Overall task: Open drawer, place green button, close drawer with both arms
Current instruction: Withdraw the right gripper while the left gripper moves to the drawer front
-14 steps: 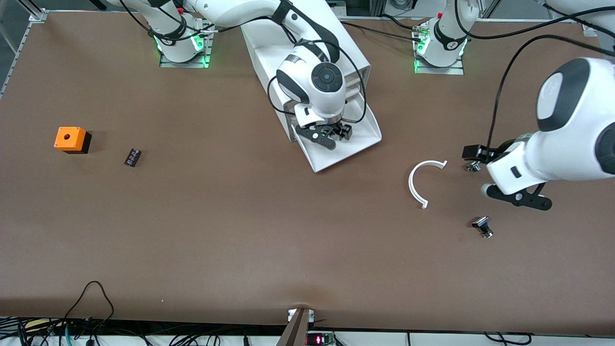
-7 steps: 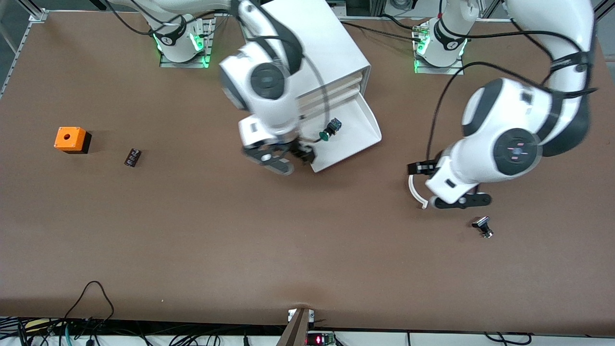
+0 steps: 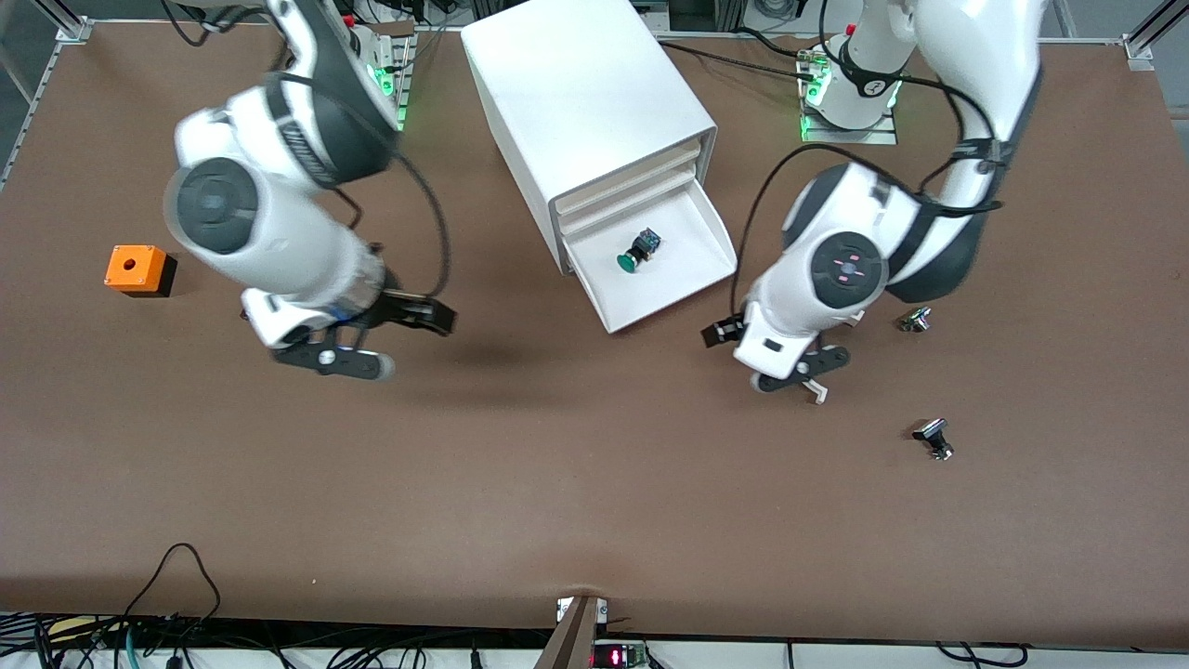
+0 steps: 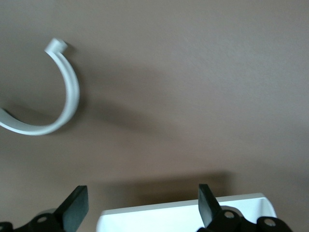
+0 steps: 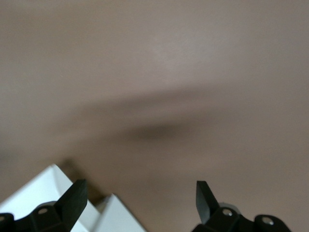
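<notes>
The cabinet (image 3: 585, 93) stands between the two bases, and its bottom drawer (image 3: 692, 269) is pulled out. The button (image 3: 639, 251) lies on its side in the drawer, green cap toward the camera. My right gripper (image 3: 372, 336) (image 5: 140, 200) hangs open and empty over bare table toward the right arm's end, well away from the drawer. My left gripper (image 3: 760, 351) (image 4: 142, 208) is open and empty above the table, beside the drawer's corner at the left arm's end. In the left wrist view a white drawer rim (image 4: 183, 215) shows between the fingers (image 4: 75, 210).
A white curved piece (image 4: 67, 92) lies under the left hand, only its end (image 3: 817, 392) showing. Two small silver-and-black parts (image 3: 915, 321) (image 3: 934, 439) lie toward the left arm's end. An orange cube (image 3: 137, 268) sits toward the right arm's end.
The right gripper left the button in the drawer and swung away toward its own end of the table. The left arm swept in toward the drawer, now over the curved piece.
</notes>
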{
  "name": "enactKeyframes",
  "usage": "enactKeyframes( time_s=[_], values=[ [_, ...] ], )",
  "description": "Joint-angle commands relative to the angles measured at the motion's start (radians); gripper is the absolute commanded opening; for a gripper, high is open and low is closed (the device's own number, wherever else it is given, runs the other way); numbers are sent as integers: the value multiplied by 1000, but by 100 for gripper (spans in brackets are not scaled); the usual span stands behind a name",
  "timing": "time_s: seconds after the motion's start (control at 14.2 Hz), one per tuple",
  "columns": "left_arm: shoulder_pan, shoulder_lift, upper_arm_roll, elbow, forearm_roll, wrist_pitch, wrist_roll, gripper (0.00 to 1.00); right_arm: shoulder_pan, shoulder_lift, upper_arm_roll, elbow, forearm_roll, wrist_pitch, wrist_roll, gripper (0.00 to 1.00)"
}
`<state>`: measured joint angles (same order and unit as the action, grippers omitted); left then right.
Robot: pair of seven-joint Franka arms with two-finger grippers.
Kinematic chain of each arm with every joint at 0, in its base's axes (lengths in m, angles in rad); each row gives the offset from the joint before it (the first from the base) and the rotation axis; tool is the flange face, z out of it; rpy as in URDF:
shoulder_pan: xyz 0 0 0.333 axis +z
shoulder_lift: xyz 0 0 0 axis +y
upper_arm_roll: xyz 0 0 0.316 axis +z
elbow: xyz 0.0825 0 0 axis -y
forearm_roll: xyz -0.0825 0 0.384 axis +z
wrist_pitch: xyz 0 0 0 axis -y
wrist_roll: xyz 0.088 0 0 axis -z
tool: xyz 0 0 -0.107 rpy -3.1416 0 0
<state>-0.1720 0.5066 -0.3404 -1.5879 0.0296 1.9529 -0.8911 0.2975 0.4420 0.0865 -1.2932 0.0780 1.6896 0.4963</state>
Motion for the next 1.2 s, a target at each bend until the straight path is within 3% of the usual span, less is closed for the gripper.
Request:
enactKeyframes(
  time_s=[0.0,0.42,0.78,1.13],
  values=[
    [-38,13,0,-53,53,87,-115,100,-90,-66,10,-32,37,-69,-198,100],
    [-107,78,0,-135,150,268,-319,100,-190,-288,-11,-253,48,-68,-499,100],
    [-149,82,-2,-204,216,327,-401,100,-193,-459,-89,-426,34,-42,-680,100],
    [-213,76,-3,-236,216,327,-459,100,-193,-456,-116,-429,26,-25,-714,100]
  ],
)
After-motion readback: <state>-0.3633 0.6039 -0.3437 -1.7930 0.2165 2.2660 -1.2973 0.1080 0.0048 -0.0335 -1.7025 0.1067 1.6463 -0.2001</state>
